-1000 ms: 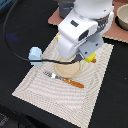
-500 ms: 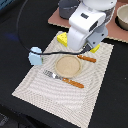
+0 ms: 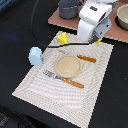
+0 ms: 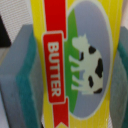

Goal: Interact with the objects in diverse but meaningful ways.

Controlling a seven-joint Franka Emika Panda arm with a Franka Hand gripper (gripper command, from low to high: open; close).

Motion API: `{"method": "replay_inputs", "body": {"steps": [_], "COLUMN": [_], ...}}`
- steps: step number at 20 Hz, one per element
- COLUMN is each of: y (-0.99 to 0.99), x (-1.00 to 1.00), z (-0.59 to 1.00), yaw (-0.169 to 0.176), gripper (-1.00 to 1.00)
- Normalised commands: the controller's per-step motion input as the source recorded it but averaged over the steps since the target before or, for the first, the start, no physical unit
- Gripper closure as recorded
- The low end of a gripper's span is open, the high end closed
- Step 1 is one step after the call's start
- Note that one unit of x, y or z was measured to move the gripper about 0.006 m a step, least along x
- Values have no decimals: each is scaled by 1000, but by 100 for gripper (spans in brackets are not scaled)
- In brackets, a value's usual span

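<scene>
I see gripper [image 4: 64,65] pinching butter packet [image 4: 70,60], pads either side. Arm has moved from plate [image 3: 67,65] toward mat's far edge, packet [image 3: 99,39] carried with it. Plate now bare. Cheese [image 3: 62,38], cup [image 3: 35,56] untouched. Judging: next, set packet down elsewhere.

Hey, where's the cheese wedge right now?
In the exterior view the cheese wedge sits at the far edge of the striped placemat, between the light blue cup and the robot's hand, just beyond the round plate.
</scene>
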Motion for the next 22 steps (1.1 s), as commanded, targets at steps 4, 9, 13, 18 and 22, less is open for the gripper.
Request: {"method": "replay_inputs", "body": {"steps": [4,9,13,18,22], "y": [78,0,35,146,175], "x": [-39,-141,-641,-831,-770], "z": [-298,-384,-321,-338,-220], "yaw": [63,46,84,119,118], "gripper": [100,100,100,100,100]}}
